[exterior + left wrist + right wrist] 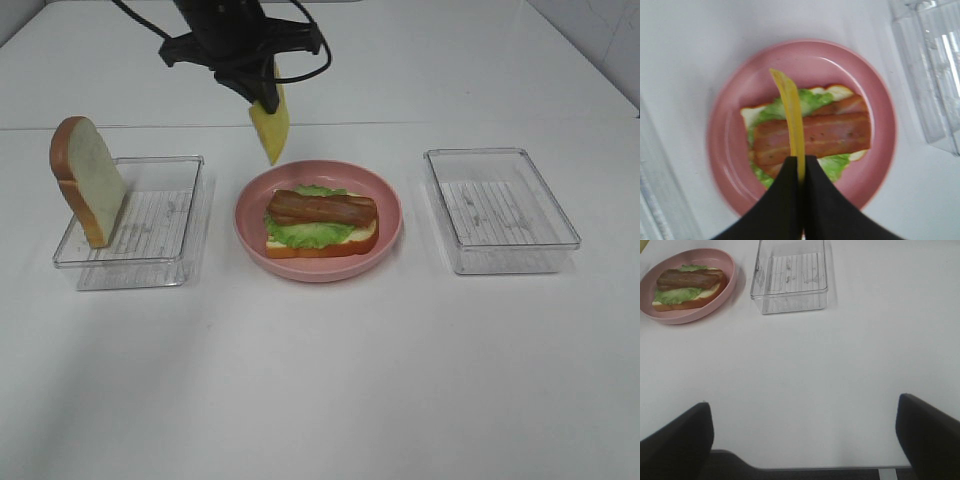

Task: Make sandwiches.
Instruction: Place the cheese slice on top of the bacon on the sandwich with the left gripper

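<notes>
The table (pixel 320 400) is plain white and matt, with small grey scuffs near its front edge. A thin straight seam runs across it just behind the pink plate (pixel 392 215), and more white surface lies beyond that. In the far corner, well off to the right of the plate, there is a pale wall, too washed out to read.

On the plate sits the half-built sandwich. The bottom bread slice (pixel 320 249) has an orange-brown crust, the lettuce (pixel 300 234) spreads over it, and the brown meat strip (pixel 322 208) lies lengthwise on top.

The yellow cheese square (pixel 272 125) hangs in the air above the plate, over the far part of it in the high view. It is pinched at its upper edge by the left fingers (pixel 782 200), which are closed tight on it. In the left wrist view it shows edge-on across the meat.

Left of the plate stands a clear tray (pixel 160 255). The second bread slice (pixel 88 178) is propped upright at the tray's outer end, the end away from the plate. Right of the plate is a second clear tray (pixel 505 245).

The right fingers (pixel 675 440) are spread wide with nothing between them. They hang over bare table, well apart from the plate on its right-hand side
</notes>
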Available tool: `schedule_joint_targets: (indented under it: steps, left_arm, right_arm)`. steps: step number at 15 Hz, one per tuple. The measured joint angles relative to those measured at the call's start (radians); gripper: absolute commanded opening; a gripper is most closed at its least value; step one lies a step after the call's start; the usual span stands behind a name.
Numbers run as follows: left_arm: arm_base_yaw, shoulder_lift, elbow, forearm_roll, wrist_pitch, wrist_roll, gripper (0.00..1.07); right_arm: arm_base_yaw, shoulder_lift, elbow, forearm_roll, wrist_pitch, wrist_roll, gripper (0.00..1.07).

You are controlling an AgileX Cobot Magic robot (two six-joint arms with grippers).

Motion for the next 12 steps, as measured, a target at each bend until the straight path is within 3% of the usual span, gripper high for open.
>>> schedule_joint_targets:
  steps: [3, 8, 9, 12]
  left_arm:
    - [-0.043, 0.0, 0.0, -0.077, 0.001, 0.03, 0.0]
    - [-0.052, 0.024, 0.0, -0.258, 0.0, 0.15, 0.0]
    - [-0.052, 0.051, 0.0, -0.347, 0.001, 0.197, 0.0]
    - [-0.052, 0.094, 0.0, -0.415, 0.002, 0.221, 0.0]
  right_arm:
    - [0.0, 0.0, 0.0, 0.0, 0.0, 0.0, 0.94]
    - [0.0, 0.0, 0.0, 0.0, 0.0, 0.0, 0.94]
    - [0.0, 0.0, 0.0, 0.0, 0.0, 0.0, 0.94]
    - [0.0, 0.0, 0.0, 0.0, 0.0, 0.0, 0.94]
